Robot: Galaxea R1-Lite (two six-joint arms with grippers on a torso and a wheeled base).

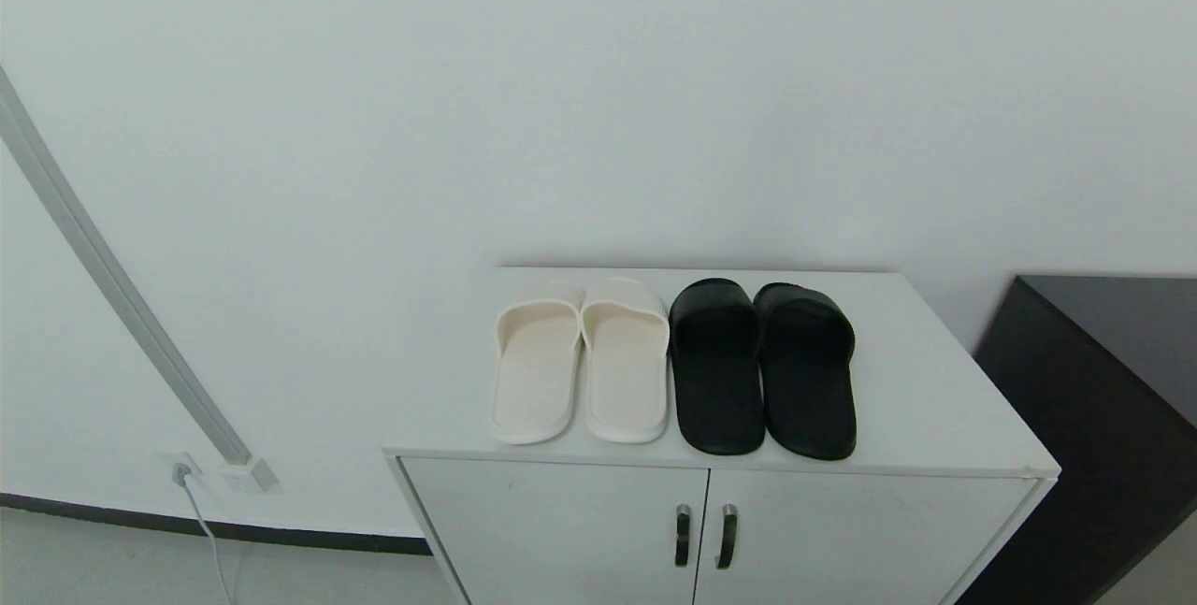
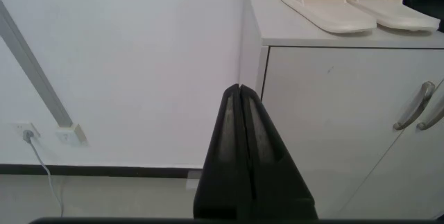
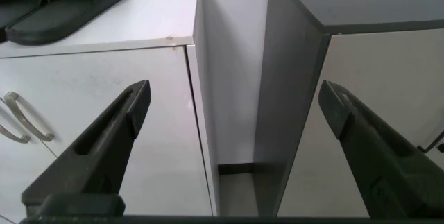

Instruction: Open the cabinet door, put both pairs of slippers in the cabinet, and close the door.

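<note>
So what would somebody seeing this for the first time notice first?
Two pairs of slippers sit side by side on top of the white cabinet: the cream pair toward the robot's left, the black pair toward its right. Below them both doors are shut, with dark handles at the middle. The left claw is shut, the right claw wide open.

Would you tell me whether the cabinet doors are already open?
No, both cabinet doors are shut, their handles side by side at the seam.
</note>
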